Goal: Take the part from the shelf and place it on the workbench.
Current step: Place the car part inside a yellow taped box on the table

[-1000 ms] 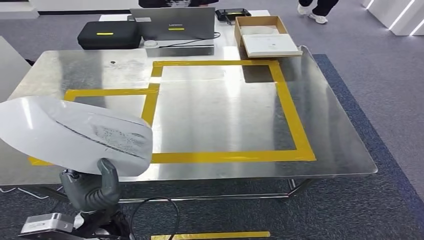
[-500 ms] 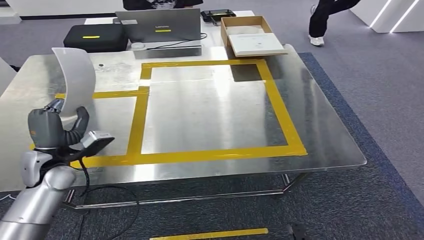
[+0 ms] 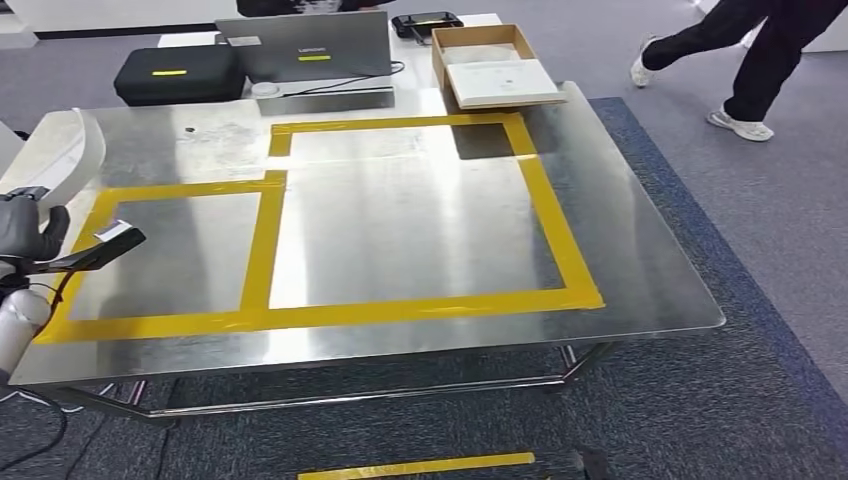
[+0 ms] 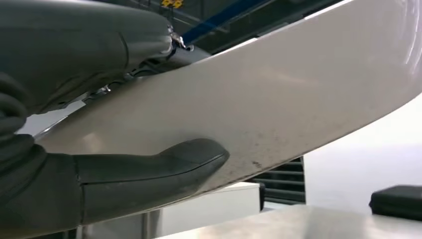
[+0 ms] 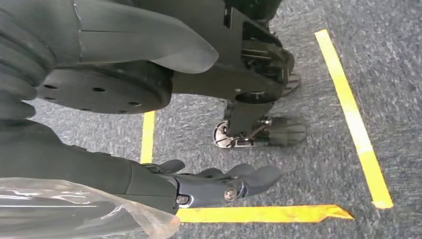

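The left hand (image 3: 25, 228) is at the far left of the head view, over the near left part of the workbench (image 3: 640, 250), and it grips the part (image 3: 68, 150), a curved white panel. In the left wrist view the thick thumb (image 4: 149, 172) presses against one face of the panel (image 4: 278, 104) while the rest of the hand (image 4: 64, 55) lies against its other side, so the panel is clamped between them. In the head view the part rises from the hand toward the far left corner of the bench, above the metal top; whether any edge of it touches the bench cannot be told.

The right hand (image 5: 219, 184) hangs low over grey carpet (image 5: 318, 164) with yellow tape lines (image 5: 356, 119) on it. Its fingers are loosely curved and a little apart, with nothing in them.

The workbench is a shiny metal table marked with yellow tape (image 3: 545, 215) in a large rectangle on the right and a smaller one (image 3: 262, 240) adjoining it on the left. Past its far edge stand a black case (image 3: 175, 72) on the left, a laptop (image 3: 305, 48) in the middle and a cardboard box (image 3: 490, 62) with a white board lying across it on the right. A person's legs (image 3: 760, 50) are on the carpet at the far right, well apart from the bench
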You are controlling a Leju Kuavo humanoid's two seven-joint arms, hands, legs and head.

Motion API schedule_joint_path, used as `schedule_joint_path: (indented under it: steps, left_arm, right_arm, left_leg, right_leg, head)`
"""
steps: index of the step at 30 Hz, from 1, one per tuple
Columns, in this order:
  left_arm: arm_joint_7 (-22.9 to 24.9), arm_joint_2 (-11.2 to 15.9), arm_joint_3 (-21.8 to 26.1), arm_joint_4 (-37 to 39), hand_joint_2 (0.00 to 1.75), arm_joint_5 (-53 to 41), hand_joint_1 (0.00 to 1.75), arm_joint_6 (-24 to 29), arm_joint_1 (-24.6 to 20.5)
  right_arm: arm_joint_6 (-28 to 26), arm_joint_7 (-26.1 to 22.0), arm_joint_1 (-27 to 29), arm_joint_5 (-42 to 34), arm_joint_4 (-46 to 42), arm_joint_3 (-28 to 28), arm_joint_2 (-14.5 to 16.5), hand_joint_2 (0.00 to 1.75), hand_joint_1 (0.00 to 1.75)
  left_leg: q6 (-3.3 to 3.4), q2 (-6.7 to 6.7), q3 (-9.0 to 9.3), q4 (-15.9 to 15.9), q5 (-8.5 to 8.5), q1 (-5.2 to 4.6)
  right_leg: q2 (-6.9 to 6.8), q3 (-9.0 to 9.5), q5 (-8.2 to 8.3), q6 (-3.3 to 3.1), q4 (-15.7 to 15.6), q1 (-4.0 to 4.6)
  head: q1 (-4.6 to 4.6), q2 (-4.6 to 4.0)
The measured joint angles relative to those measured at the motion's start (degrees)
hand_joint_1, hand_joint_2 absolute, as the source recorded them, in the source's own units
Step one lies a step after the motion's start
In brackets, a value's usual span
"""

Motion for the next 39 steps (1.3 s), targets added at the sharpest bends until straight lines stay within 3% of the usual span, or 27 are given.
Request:
schedule_joint_path:
  steps: [2,5,6,7,8,10,12,16,18,19,21,23,24,25,27,29,31,33,35,37,38,39]
  left_arm:
    - [0.9,0.7,-0.2,1.6,1.75,-1.1,1.75,-0.9,-0.6]
    - [2.2,1.6,-0.5,4.3,1.75,-3.3,1.75,-2.8,-1.5]
    - [2.3,1.6,-0.7,5.1,1.75,-3.9,1.75,-3.2,-1.5]
    - [2.3,1.6,-1.1,5.9,1.75,-4.6,1.75,-3.4,-1.5]
    - [2.3,1.5,-1.5,6.4,1.75,-5.3,1.75,-3.6,-1.5]
    - [2.2,1.2,-2.4,7.3,1.75,-6.3,1.75,-3.7,-1.8]
    - [1.9,0.7,-3.0,7.9,1.75,-6.4,1.75,-3.7,-2.3]
    - [0.3,-0.6,-3.4,8.6,1.75,-4.9,0.00,-3.6,-2.6]
    - [-2.4,-1.5,-3.4,8.8,1.75,-2.4,0.00,-4.1,-2.7]
    - [-4.0,-2.0,-3.4,8.8,1.75,-0.9,0.00,-4.5,-2.7]
    - [-6.6,-3.2,-3.4,8.7,1.75,2.0,0.00,-5.4,-2.6]
    - [-8.3,-4.6,-3.4,8.5,0.87,4.3,0.00,-5.9,-2.3]
    - [-8.8,-5.3,-3.4,8.3,0.44,5.0,0.00,-5.9,-2.1]
    - [-9.3,-5.8,-3.4,8.0,0.00,5.7,0.00,-6.0,-2.0]
    - [-11.2,-6.7,-3.4,7.1,0.00,8.0,0.00,-6.6,-1.9]
    - [-15.2,-7.8,-3.1,5.3,0.00,13.3,0.00,-8.2,-1.0]
    - [-19.9,-9.6,-2.8,1.6,0.00,20.5,0.00,-10.6,1.5]
    - [-23.4,-12.1,-2.8,-4.4,0.00,27.3,0.00,-13.3,5.4]
    - [-24.4,-14.5,-3.4,-11.4,0.00,31.8,0.00,-15.2,9.5]
    - [-23.6,-16.2,-4.3,-16.9,0.00,33.7,0.00,-15.7,12.8]
    - [-23.3,-16.8,-4.7,-19.1,0.00,34.5,0.00,-15.9,14.1]
    - [-23.5,-17.5,-5.0,-21.3,0.00,35.7,0.00,-16.2,15.3]
  right_arm:
    - [0.1,-0.1,-0.1,0.0,0.0,0.0,0.2,1.75,0.00]
    - [0.2,-0.2,-0.1,0.0,0.0,-0.1,0.4,1.75,0.00]
    - [0.2,-0.2,0.0,0.0,0.0,-0.1,0.4,1.75,0.00]
    - [0.2,-0.2,0.1,0.0,0.0,-0.1,0.5,1.75,0.00]
    - [0.3,-0.3,0.1,0.0,0.0,-0.2,0.6,1.75,0.00]
    - [0.4,-0.6,0.1,0.1,0.0,-0.2,0.8,1.75,0.00]
    - [0.6,-0.9,-0.1,0.3,0.0,-0.2,0.9,1.75,0.00]
    - [0.9,-1.6,-0.1,0.9,0.0,-0.1,1.1,0.00,0.00]
    - [1.3,-1.9,0.0,1.2,0.0,-0.1,1.1,0.00,0.00]
    - [1.6,-2.1,0.0,1.3,0.0,-0.1,1.1,0.00,0.00]
    - [2.2,-2.3,0.0,1.6,0.0,0.0,1.1,0.00,0.00]
    - [2.7,-2.5,0.1,1.8,0.0,0.0,1.1,0.00,0.00]
    - [2.8,-2.5,0.2,1.9,0.0,0.0,1.1,0.00,0.00]
    - [2.9,-2.5,0.2,2.0,0.0,0.0,1.1,0.00,0.00]
    - [3.0,-2.6,0.1,2.1,0.0,0.0,1.1,0.00,0.00]
    - [3.1,-2.7,0.0,2.3,0.0,0.1,1.1,0.00,0.00]
    - [3.2,-2.9,0.2,2.4,0.0,0.1,1.1,0.00,0.00]
    - [3.3,-3.2,0.4,2.6,0.0,0.1,1.1,0.00,0.00]
    - [3.6,-3.5,0.3,2.9,0.0,0.1,1.1,0.00,0.00]
    - [3.7,-3.6,0.5,3.0,0.0,0.1,1.1,0.00,0.00]
    - [3.7,-3.6,0.7,3.0,0.0,0.1,1.1,0.00,0.00]
    - [3.7,-3.6,0.9,3.0,0.0,0.1,1.1,0.00,0.00]
  left_leg:
    - [-0.57,-0.17,-0.73,1.9,-1.38,0.15]
    - [-1.17,-0.44,-5.48,12.3,-6.11,0.23]
    - [-1.29,-0.48,-6.93,15.1,-6.79,0.25]
    - [-1.33,-0.50,-7.56,15.9,-6.36,0.31]
    - [-1.33,-0.50,-7.17,14.5,-4.85,0.37]
    - [-1.27,-0.54,-4.29,7.5,-0.77,0.52]
    - [-1.17,-0.71,-1.93,2.1,0.94,0.43]
    - [-0.07,-0.89,-1.77,1.0,0.74,0.26]
    - [0.78,-0.81,-1.77,0.9,0.88,0.42]
    - [1.14,-0.76,-1.76,0.8,0.94,0.49]
    - [1.57,-0.73,-1.78,0.8,0.91,0.37]
    - [1.68,-0.75,-1.76,0.9,0.85,0.20]
    - [1.70,-0.76,-1.74,0.9,0.84,0.13]
    - [1.69,-0.77,-1.69,0.9,0.82,0.07]
    - [1.55,-0.77,-1.67,0.9,0.74,-0.10]
    - [1.18,-0.76,-1.70,0.9,0.76,-0.31]
    - [0.69,-0.77,-1.57,0.8,1.01,-0.37]
    - [0.22,-0.82,-1.78,1.6,-0.01,-0.36]
    - [-0.19,-0.86,-3.39,6.5,-3.63,-0.24]
    - [-0.52,-0.88,-5.84,13.9,-7.55,-0.11]
    - [-0.61,-0.88,-6.48,16.3,-8.42,-0.08]
    - [-0.64,-0.88,-6.21,16.6,-8.21,-0.07]
  right_leg:
    - [0.08,0.26,0.20,-0.63,-0.4,-0.21]
    - [0.35,0.43,0.16,-1.10,-0.5,-0.27]
    - [0.45,0.49,0.10,-1.13,-0.4,-0.27]
    - [0.53,0.53,0.05,-1.13,-0.4,-0.27]
    - [0.59,0.58,-0.02,-1.09,-0.3,-0.27]
    - [0.69,0.61,-0.26,-0.82,0.0,-0.26]
    - [0.77,0.37,-0.52,-0.42,0.4,-0.05]
    - [0.82,-0.06,-0.50,0.54,0.4,0.08]
    - [0.62,-0.98,-1.75,1.14,2.0,0.05]
    - [0.50,-2.11,-3.08,1.36,4.3,0.03]
    - [0.34,-5.72,-6.56,1.59,11.8,0.01]
    - [0.33,-8.32,-7.72,1.56,16.8,0.02]
    - [0.33,-8.17,-6.78,1.44,16.2,0.04]
    - [0.33,-6.88,-4.90,1.24,13.3,0.05]
    - [0.23,-2.79,-1.52,0.73,5.1,0.16]
    - [0.17,-0.33,-0.46,0.43,0.7,0.28]
    - [0.21,-0.03,-0.36,0.19,0.4,0.29]
    - [0.13,0.16,0.06,-0.33,0.1,0.00]
    - [0.08,0.28,0.37,-0.77,-0.3,-0.26]
    - [0.16,0.19,0.46,-0.90,-0.3,-0.25]
    - [0.21,0.12,0.52,-0.88,-0.3,-0.24]
    - [0.23,0.03,0.58,-0.81,-0.2,-0.24]
  head:
    - [-0.04,0.00]
    - [-0.10,0.00]
    - [-0.10,0.00]
    - [-0.09,0.00]
    - [-0.10,0.00]
    - [-0.09,0.00]
    - [-0.12,0.00]
    - [-0.12,0.00]
    - [0.04,0.00]
    - [0.11,0.00]
    - [0.26,0.00]
    - [0.27,0.00]
    - [0.27,0.00]
    - [0.27,0.00]
    - [0.27,0.00]
    - [0.20,0.00]
    - [0.15,0.00]
    - [0.09,0.00]
    - [-0.04,0.00]
    - [-0.11,0.00]
    - [-0.11,0.00]
    - [-0.10,0.00]
